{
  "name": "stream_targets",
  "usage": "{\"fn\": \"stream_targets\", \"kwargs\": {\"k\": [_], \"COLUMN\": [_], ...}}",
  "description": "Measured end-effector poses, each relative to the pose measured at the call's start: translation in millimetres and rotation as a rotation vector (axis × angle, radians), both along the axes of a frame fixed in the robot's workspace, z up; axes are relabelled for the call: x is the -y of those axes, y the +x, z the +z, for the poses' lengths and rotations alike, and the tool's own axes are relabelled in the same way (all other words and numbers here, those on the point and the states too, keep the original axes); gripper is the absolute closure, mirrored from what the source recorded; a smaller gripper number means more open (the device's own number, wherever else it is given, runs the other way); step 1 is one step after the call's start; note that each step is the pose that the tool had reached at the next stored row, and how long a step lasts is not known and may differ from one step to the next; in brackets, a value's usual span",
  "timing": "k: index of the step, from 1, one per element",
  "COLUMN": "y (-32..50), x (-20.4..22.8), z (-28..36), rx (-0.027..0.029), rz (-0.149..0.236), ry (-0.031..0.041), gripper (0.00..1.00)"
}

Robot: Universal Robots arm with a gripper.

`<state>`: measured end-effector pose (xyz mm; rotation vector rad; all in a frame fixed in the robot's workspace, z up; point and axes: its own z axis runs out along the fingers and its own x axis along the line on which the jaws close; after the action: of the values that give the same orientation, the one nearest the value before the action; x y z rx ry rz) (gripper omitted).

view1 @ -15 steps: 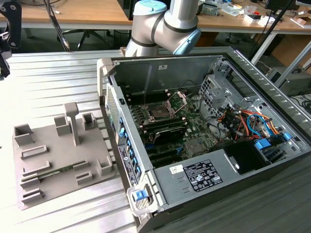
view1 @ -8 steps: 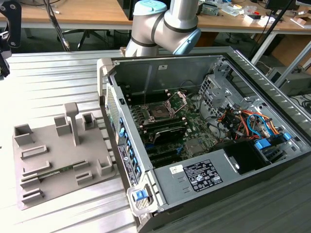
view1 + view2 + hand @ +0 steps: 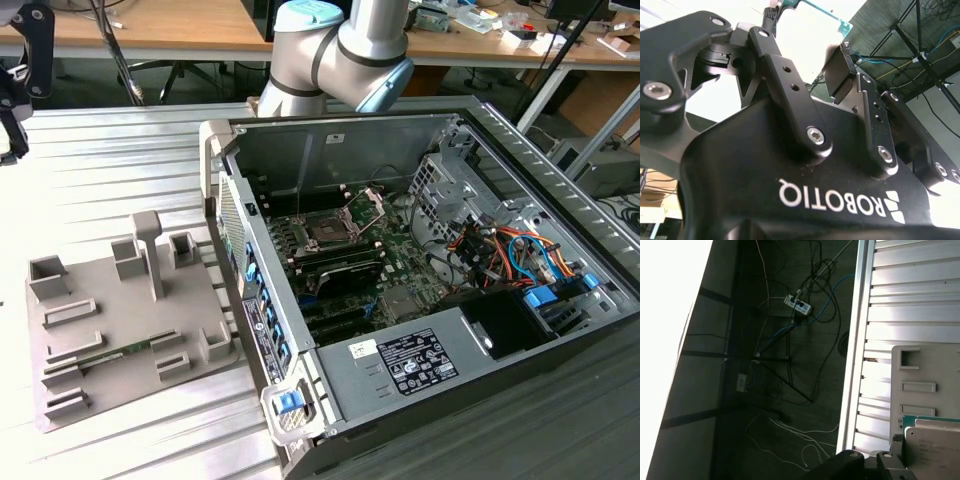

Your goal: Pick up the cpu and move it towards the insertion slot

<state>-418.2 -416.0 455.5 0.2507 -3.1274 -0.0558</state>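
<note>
Second wrist view: claw clenched on the cpu. The chip's green rim runs between the two black fingertips, one on each side.

First wrist view: cpu shows its silvery face with green rim. It is held clear above the grey fixture plate, which lies on the slatted worktop near its edge. Beyond that edge are the floor, cables and a tripod.

Exterior view: arm rises at the worktop's far edge. The open computer case sits just beside the fixture plate, which lies toward the exterior view's left. The insertion slot is on the board inside the case, its retaining bracket swung up.
</note>
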Motion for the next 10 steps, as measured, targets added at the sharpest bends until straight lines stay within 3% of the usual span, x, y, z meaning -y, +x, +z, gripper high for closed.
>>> {"fn": "stream_targets", "kwargs": {"k": [10], "y": [7.5], "x": [0.0], "z": [-0.5], "rx": [0.0], "rz": [0.0], "ry": [0.0], "gripper": [0.45]}}
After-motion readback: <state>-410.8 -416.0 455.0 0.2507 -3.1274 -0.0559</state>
